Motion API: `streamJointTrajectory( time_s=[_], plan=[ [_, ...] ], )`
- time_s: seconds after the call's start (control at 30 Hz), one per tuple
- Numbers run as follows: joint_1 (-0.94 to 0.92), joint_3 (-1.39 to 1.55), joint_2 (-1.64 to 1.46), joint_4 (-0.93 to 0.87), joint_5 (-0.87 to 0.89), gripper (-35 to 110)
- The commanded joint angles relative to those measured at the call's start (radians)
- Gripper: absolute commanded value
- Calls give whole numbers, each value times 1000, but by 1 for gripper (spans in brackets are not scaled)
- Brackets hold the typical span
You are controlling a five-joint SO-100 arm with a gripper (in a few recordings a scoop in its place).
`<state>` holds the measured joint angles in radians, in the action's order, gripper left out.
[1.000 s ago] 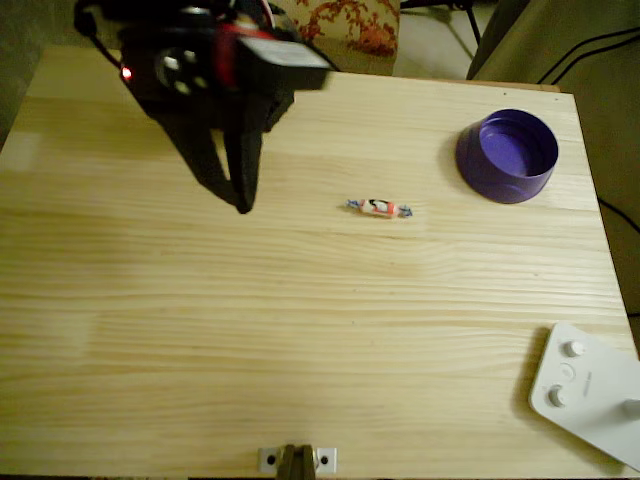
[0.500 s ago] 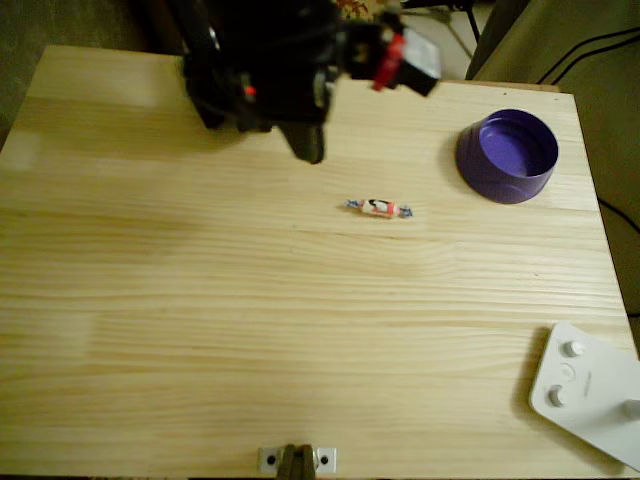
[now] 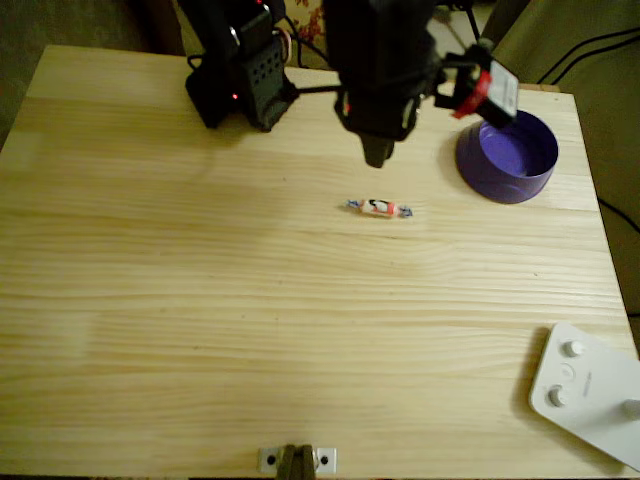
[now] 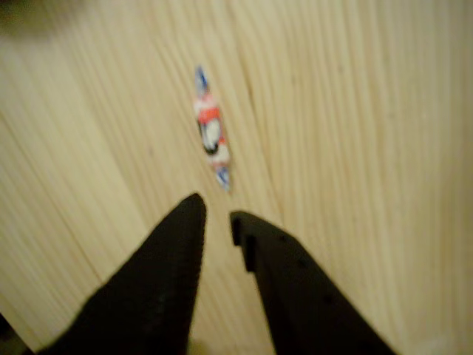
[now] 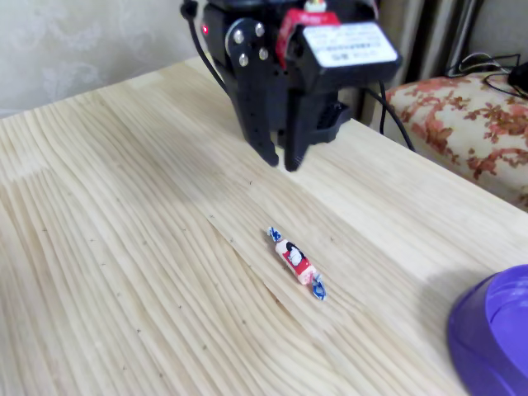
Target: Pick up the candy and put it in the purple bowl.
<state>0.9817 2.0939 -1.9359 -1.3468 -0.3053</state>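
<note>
The candy (image 3: 379, 208) lies flat on the wooden table, a small white sweet with red and dark marks and bluish twisted ends. In the overhead view my black gripper (image 3: 380, 155) hangs just behind it, above the table. The wrist view has the candy (image 4: 211, 133) a short way ahead of my gripper (image 4: 216, 214), whose tips are open by a narrow gap and hold nothing. In the fixed view my gripper (image 5: 280, 161) points down behind the candy (image 5: 294, 260). The purple bowl (image 3: 480, 170) stands to the right, also seen at the fixed view's corner (image 5: 495, 346).
A white device with buttons (image 3: 590, 395) sits at the table's front right corner. The arm's base (image 3: 240, 75) stands at the back edge. A small metal bracket (image 3: 297, 460) is at the front edge. A patterned cushion (image 5: 470, 124) lies beyond the table.
The arm has swung from the left of the table to the right, and the gripper now hangs just behind the candy. Candy and bowl have not moved.
</note>
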Motion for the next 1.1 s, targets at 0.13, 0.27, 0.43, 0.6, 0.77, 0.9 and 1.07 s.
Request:
streamJointTrajectory(
  time_s=[0.13,0.27,0.43,0.6,0.77,0.9,1.07],
  plan=[
    [49,-40,84,57,114,19],
    [86,-34,84,60,135,26],
    [115,8,110,61,140,39],
    [127,61,127,109,109,39],
    [126,98,224,189,67,39],
    [95,86,281,244,49,38],
    [72,64,351,287,23,38]
  ],
)
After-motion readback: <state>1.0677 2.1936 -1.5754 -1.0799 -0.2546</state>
